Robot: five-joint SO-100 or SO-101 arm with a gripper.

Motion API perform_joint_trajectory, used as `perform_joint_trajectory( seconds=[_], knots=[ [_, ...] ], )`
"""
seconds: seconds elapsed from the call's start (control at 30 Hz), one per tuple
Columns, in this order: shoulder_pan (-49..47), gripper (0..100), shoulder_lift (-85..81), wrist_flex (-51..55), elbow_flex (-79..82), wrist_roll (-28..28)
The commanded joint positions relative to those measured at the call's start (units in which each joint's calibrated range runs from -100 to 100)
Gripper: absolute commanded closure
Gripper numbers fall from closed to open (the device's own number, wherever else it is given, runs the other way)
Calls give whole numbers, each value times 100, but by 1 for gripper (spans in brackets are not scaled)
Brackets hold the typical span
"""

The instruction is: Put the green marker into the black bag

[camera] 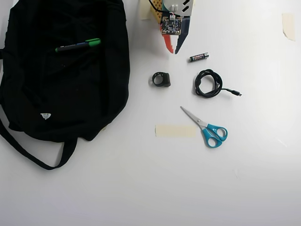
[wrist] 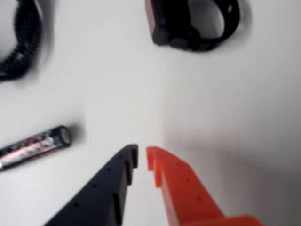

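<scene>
The green marker (camera: 78,45) lies on top of the black bag (camera: 56,94), in the upper part of the fabric as the overhead view shows it. Its long axis runs almost left to right, a little tilted, with the bright green cap at the right end and the dark barrel going to the left. I cannot tell if it rests on the outside of the fabric or already inside an opening; the black cloth hides any edge.

The gripper (camera: 173,49) is to the right of the bag, near the top edge of the table (camera: 141,188), and it points down in the overhead view. The marker is to its left, well apart, and the cap is the nearer end. In the wrist view the gripper (wrist: 142,155) holds nothing, and its two fingers, one black and one orange, stand close with only a thin gap between them.

Just beside the gripper, on its right in the overhead view, lies a small battery (camera: 199,57). Below it there is a small black ring-shaped thing (camera: 161,79) and a coiled black cable (camera: 208,84). Further down are teal-handled scissors (camera: 207,128) and a strip of tape (camera: 175,131).

In my judgement, if the marker still needs work, the arm must swing left over the bag and open across the barrel.
</scene>
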Motion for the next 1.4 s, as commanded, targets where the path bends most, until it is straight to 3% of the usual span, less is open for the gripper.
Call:
perform_joint_trajectory(
  seconds=[0.0,1.37],
  knots=[
    [-43,98,-365,-53,353,25],
    [25,98,-399,266,793,20]
  ],
)
